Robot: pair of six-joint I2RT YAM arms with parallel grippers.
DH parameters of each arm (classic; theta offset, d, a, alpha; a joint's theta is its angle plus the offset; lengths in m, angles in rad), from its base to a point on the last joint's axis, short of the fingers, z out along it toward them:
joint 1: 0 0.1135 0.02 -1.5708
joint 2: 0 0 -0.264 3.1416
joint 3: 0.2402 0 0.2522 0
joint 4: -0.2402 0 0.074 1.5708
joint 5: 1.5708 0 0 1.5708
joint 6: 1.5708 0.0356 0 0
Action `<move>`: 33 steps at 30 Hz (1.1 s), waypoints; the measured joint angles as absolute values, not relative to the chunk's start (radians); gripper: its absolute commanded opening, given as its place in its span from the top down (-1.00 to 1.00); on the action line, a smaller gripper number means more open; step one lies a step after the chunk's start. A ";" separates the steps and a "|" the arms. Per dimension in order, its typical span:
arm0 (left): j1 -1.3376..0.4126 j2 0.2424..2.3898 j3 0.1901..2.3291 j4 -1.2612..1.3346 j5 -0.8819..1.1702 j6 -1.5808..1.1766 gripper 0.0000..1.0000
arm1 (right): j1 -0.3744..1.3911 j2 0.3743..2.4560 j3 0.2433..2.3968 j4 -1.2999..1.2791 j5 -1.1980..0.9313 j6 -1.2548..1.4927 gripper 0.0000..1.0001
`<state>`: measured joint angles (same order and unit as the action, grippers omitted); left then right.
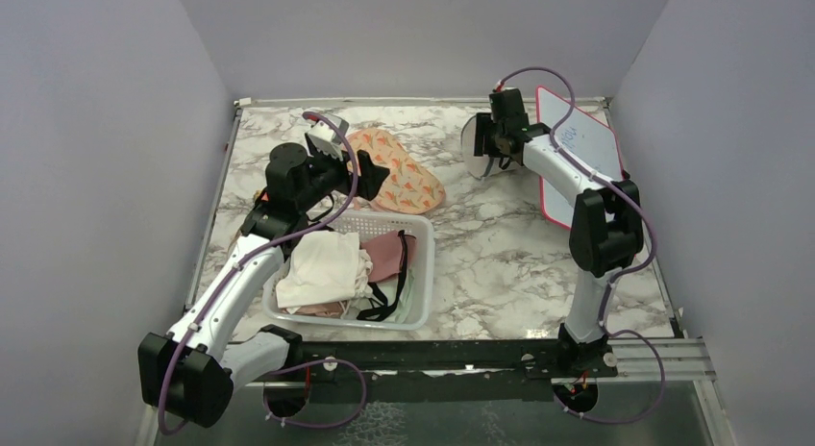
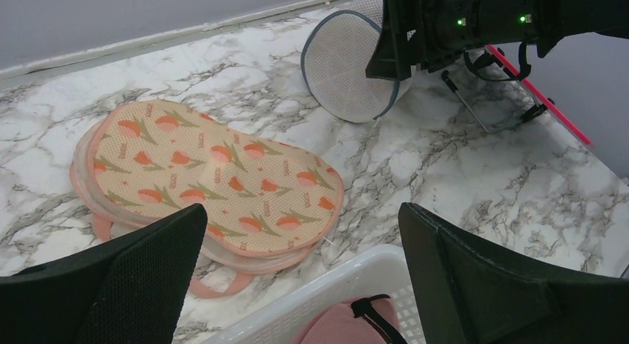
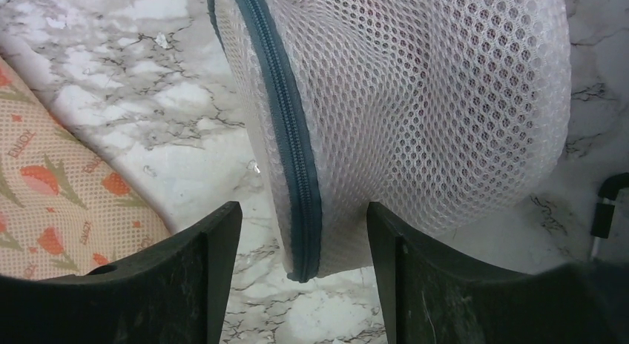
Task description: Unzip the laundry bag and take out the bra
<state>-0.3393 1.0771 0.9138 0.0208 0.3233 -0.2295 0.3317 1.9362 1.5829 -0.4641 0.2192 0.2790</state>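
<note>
The right tool (image 3: 300,219) has its two fingers apart, and they are straddling the near rim of the laundry bag (image 3: 438,99) and closing on it. The grey-blue zipper (image 3: 293,159) is running straight between the fingers and curving away ahead of the tool, so the track lies lengthwise along the tool's reach. The slider is not showing, so I cannot tell where it is sitting.

The bag is lying on its side on the marble table (image 1: 500,244), with its long axis across the tool's line and one round end facing toward the left arm. It is white open mesh, bulging softly and sagging a little. A faint reddish tint is showing through the weave, but the bra is not plainly visible.

The left tool (image 2: 304,218) is standing open, empty, well apart from the bag. It is hovering over the far rim of the white basket (image 1: 418,273), just short of a flat tulip-print pouch (image 2: 215,173). The right arm is the nearer one, and I judge that grasping the bag by its rim is the step in hand.
</note>
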 measured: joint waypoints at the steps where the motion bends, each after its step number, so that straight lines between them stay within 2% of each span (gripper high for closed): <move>1: -0.339 1.077 0.914 0.022 0.326 -0.230 -0.98 | 0.330 1.939 1.583 -0.464 0.218 0.280 -0.15; 2: -0.339 1.077 0.914 0.022 0.329 -0.231 -0.98 | 0.329 1.940 1.583 -0.464 0.217 0.280 -0.06; 5: -0.339 1.077 0.914 0.025 0.336 -0.234 -0.98 | 0.330 1.943 1.583 -0.459 0.210 0.279 0.37; 7: -0.339 1.077 0.914 0.030 0.346 -0.235 -0.98 | 0.330 1.949 1.583 -0.453 0.202 0.278 0.51; 14: -0.340 1.089 0.914 0.037 0.377 -0.239 -0.98 | 0.328 1.916 1.512 -0.419 0.059 0.312 0.60; 19: -0.340 1.111 0.914 0.039 0.403 -0.252 -0.98 | 0.327 1.748 1.322 -0.395 -0.108 0.353 0.98; 27: -0.364 1.151 0.914 0.044 0.443 -0.270 -0.98 | 0.328 1.428 1.123 -0.397 -0.254 0.406 0.98; 33: -0.478 1.155 0.900 0.068 0.449 -0.243 -0.98 | 0.328 1.231 0.984 -0.450 -0.304 0.432 0.98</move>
